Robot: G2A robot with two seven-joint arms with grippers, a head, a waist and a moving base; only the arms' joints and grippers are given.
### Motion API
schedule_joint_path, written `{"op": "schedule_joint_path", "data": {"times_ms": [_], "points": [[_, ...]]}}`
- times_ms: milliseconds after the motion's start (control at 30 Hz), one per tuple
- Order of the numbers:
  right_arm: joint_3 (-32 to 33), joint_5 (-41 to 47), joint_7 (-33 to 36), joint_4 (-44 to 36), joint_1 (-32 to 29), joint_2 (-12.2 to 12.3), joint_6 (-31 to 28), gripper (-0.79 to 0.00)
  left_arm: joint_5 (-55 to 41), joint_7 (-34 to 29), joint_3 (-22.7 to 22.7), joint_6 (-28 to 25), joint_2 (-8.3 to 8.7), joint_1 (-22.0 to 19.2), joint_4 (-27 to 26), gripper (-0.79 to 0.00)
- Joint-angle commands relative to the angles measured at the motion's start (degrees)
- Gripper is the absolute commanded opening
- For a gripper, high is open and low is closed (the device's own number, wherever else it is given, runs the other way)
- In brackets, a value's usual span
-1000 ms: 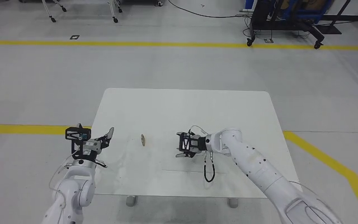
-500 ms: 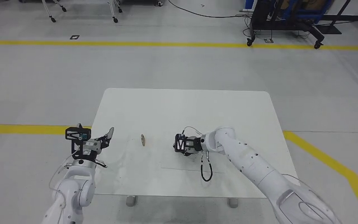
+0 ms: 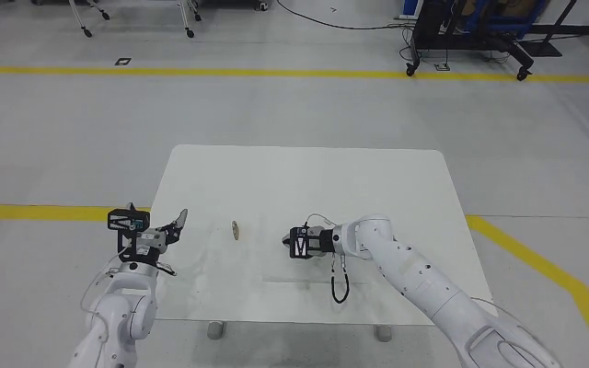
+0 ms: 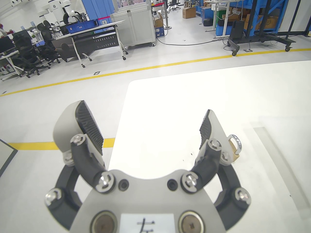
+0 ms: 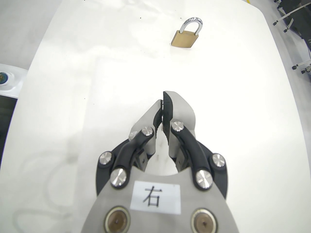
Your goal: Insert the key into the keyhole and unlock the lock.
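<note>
Closest to me, the right gripper (image 5: 163,98) sits low over the white round-cornered table (image 3: 368,175), its two ribbed pads pressed together. I can't make out a key between them, so I can't tell whether one is pinched there or where it lies. In the top view this right gripper (image 3: 289,244) points across the table toward the small brass padlock with a silver shackle (image 3: 236,228), with bare tabletop between them.

The left gripper (image 4: 144,120) hangs at the table's left edge with its jaws spread wide and nothing between them. From the top view it (image 3: 175,224) is near the padlock but apart from it. My guess is that it is parked there, open, so it can close on the brass body and brace it when the key goes in.

Farther out, the padlock (image 5: 185,36) stands upright, shackle closed. Its brass base is down on the table and its shackle points up. That doesn't suit me, since the keyhole should be in that base, though I can't see it. In the left wrist view the padlock (image 4: 235,146) peeks out from behind one finger.
</note>
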Motion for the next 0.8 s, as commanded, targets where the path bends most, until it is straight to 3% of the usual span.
{"op": "schedule_joint_path", "data": {"times_ms": [0, 400, 767], "points": [[0.0, 0.0, 0.0, 0.0, 0.0, 0.0, 0.0, -0.785, 0.0, 0.0, 0.0, 0.0, 0.0, 0.0, 0.0, 0.0], [0.0, 0.0, 0.0, 0.0, 0.0, 0.0, 0.0, -0.785, 0.4, -0.1, 0.2, -0.2, -0.01, -0.1, -0.3, 0.0], [3.4, -0.7, -7.2, -4.3, -2.8, 2.1, -2.3, -0.785, 9.1, -7.0, 2.4, -7.2, 0.39, 0.7, -8.7, 0.0]]}}
